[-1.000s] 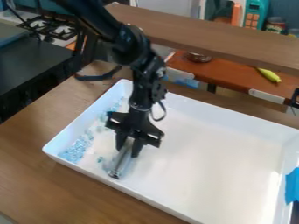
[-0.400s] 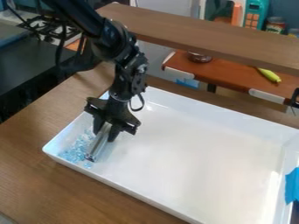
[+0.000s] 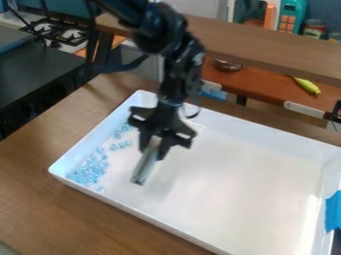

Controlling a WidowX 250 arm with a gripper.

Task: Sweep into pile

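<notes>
The black gripper (image 3: 154, 148) hangs over the left part of the white tray (image 3: 246, 191), shut on a silvery, bar-like sweeping tool (image 3: 145, 167). The tool slants down toward the tray's near side; whether its lower end touches the floor of the tray I cannot tell. To the left of the tool, small light-blue pieces (image 3: 90, 169) lie in a band along the tray's left wall, densest near the left corner. A few more pieces (image 3: 120, 145) lie a bit farther back, left of the gripper.
The tray stands on a brown wooden table (image 3: 80, 214). Blue tape (image 3: 333, 211) is on its right wall. A wooden beam (image 3: 253, 42) spans the back. Beyond are a stove (image 3: 57, 31), a red-brown shelf (image 3: 263, 88) and a yellow toy (image 3: 307, 85).
The gripper with the tool first moved left to the blue pieces, then back right and away from them. The pieces now lie closer to the left wall.
</notes>
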